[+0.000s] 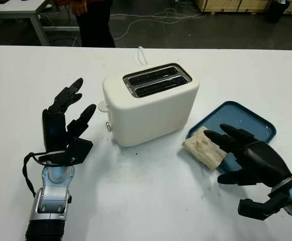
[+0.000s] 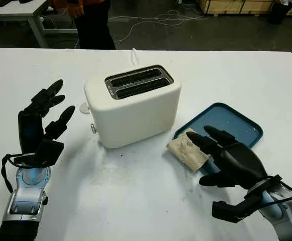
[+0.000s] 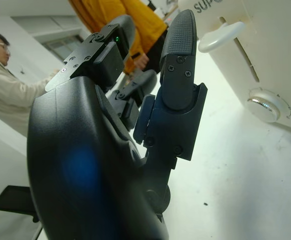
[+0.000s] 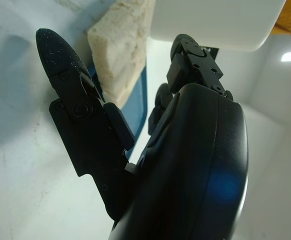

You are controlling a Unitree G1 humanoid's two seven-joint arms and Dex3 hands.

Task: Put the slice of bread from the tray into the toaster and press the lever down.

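1. The toaster point(image 1: 151, 103) stands on the white worktop point(image 1: 146, 201), taken here as the landmark. Both top slots show dark; their depth cannot be made out.
2. The toaster's lever point(image 3: 219, 36) and knob point(image 3: 268, 105) sit on the end face turned toward the left robot hand point(image 1: 68, 120). The lever is at the top of its slot.
3. The slice of bread point(image 1: 204, 145) lies just beside the toaster's near right corner, half on the blue tray point(image 1: 241, 120) and half over the tray's edge onto the worktop. Its far portion is covered by the fingertips point(image 1: 216, 135) of the right robot hand point(image 1: 246, 153).
4. Right robot hand: open, fingers extended over the bread and tray. Whether the fingertips touch the bread cannot be told.
5. Left robot hand: open, holding nothing, raised left of the toaster with a clear gap to the lever end.
6. Bare worktop lies in front of the toaster, between the two hands.
7. A person point(image 1: 93, 20) stands beyond the worktop's far edge, behind the toaster, cut off by the frame. A cord point(image 1: 142, 52) leads from the toaster's rear.
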